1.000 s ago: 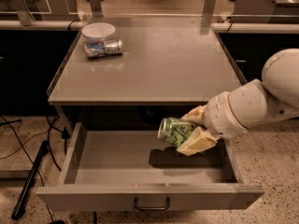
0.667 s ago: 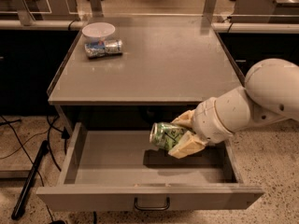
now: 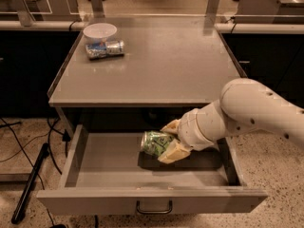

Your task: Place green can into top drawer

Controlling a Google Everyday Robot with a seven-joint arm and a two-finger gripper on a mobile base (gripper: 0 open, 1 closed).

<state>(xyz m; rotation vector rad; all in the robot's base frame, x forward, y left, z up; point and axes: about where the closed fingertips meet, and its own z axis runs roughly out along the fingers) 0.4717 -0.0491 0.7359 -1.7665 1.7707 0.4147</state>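
Note:
The green can (image 3: 153, 143) lies on its side between the tan fingers (image 3: 174, 152) of my gripper (image 3: 167, 139), which is shut on it. The can is held low inside the open top drawer (image 3: 99, 170), near its middle, just above the drawer floor or touching it; I cannot tell which. The drawer's front panel faces me with its small dark handle (image 3: 154, 208) at the centre. My white arm (image 3: 247, 113) reaches in from the right.
A grey table top (image 3: 161, 61) lies above the drawer. A blue-and-white silver can (image 3: 104, 49) lies on its far left beside a white bowl (image 3: 99, 31). A black pole (image 3: 29, 184) and cables lie on the floor at left.
My gripper has carried the green can leftward and lower into the drawer, from near its right side toward its middle.

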